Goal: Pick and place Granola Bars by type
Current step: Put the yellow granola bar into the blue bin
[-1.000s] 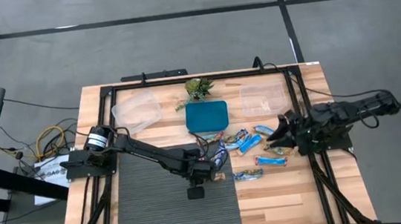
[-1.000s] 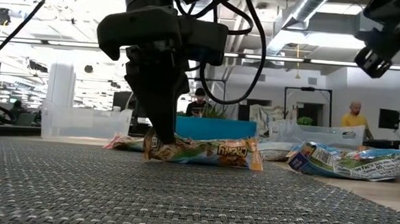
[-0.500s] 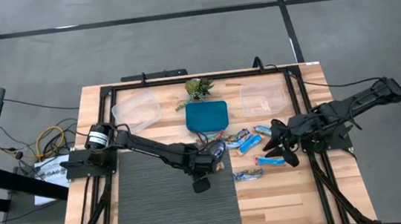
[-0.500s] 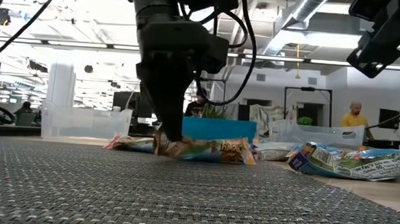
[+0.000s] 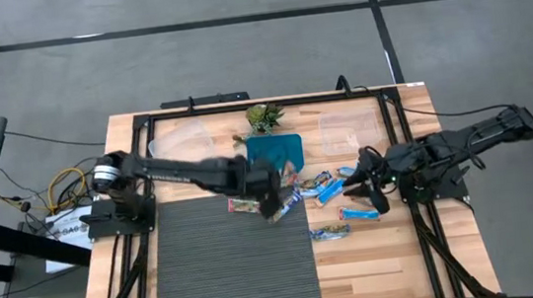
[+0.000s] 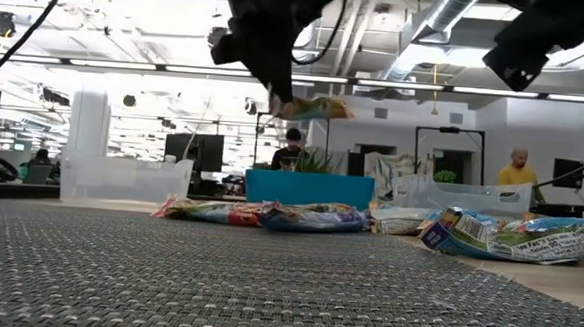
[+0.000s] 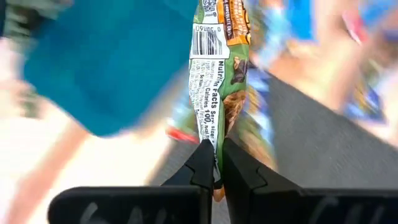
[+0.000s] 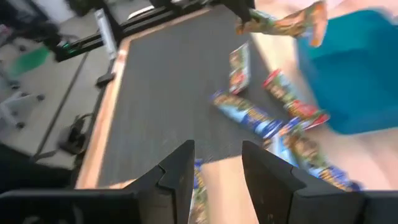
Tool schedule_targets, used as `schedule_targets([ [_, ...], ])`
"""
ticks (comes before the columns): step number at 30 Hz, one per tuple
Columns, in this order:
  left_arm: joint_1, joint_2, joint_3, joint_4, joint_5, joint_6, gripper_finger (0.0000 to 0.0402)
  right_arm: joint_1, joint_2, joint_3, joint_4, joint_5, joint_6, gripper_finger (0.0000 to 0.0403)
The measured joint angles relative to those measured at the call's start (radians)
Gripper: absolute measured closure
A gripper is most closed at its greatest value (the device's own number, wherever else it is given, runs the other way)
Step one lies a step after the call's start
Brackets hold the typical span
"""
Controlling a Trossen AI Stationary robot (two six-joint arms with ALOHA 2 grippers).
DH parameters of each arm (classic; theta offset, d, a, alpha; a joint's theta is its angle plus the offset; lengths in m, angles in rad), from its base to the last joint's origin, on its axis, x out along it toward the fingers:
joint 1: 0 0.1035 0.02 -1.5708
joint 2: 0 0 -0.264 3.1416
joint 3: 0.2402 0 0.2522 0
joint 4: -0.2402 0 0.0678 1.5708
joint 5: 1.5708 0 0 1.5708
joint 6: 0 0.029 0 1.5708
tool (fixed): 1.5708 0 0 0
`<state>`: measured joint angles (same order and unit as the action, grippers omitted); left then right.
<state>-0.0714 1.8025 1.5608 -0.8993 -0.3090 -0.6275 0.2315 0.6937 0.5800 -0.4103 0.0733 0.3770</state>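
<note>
the left gripper [image 7: 213, 163] grasps a green bar [image 7: 219, 81] by one end, raised above the mat [image 5: 228, 257] near the teal box [image 5: 274, 151]. the right gripper [image 8: 216, 167] hovers released over loose bars [image 5: 330, 189].

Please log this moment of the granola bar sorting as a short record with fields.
left end effector: shut on a green-yellow granola bar, lifted off the mat
held bar seen from low view: in the air, above the bars on the table
right end effector: open, holding nothing, hovering over the loose bars
loose bars: scattered on the back right corner of the grey mat and right of it
blue tray: behind the mat
clear containers: one back left, one back right
</note>
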Motion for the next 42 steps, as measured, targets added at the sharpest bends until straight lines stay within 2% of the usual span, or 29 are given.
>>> schedule_targets([
  [8,0.177,0.017,0.000,0.010,-0.047,0.181,0.0391,-0.058,0.000,0.025,0.000,0.081,-0.020,0.0278],
  [17,0.254,0.072,-0.001,0.047,0.112,0.299,0.0340,-0.116,0.000,0.040,0.000,0.086,-0.020,0.0278],
  [25,0.253,0.103,-0.001,0.058,0.194,0.310,0.0274,-0.117,0.000,0.039,0.014,0.070,-0.012,0.0278],
  [27,0.246,0.102,-0.001,0.094,0.209,0.332,0.0269,-0.114,0.000,0.039,0.019,0.048,-0.006,0.0278],
  [30,0.222,0.102,0.022,0.141,0.285,0.366,0.0269,-0.116,0.000,0.039,0.028,0.044,0.000,0.0278],
  [33,0.178,0.103,0.033,0.251,0.347,0.436,0.0274,-0.117,0.000,0.039,0.006,0.035,0.005,0.0278],
  [38,0.100,0.125,0.055,0.395,0.299,0.552,0.0276,-0.114,0.000,0.038,-0.100,0.031,0.007,0.0278],
  [42,0.076,0.162,0.065,0.422,0.223,0.592,0.0277,-0.101,0.000,0.038,-0.167,0.031,0.007,0.0278],
])
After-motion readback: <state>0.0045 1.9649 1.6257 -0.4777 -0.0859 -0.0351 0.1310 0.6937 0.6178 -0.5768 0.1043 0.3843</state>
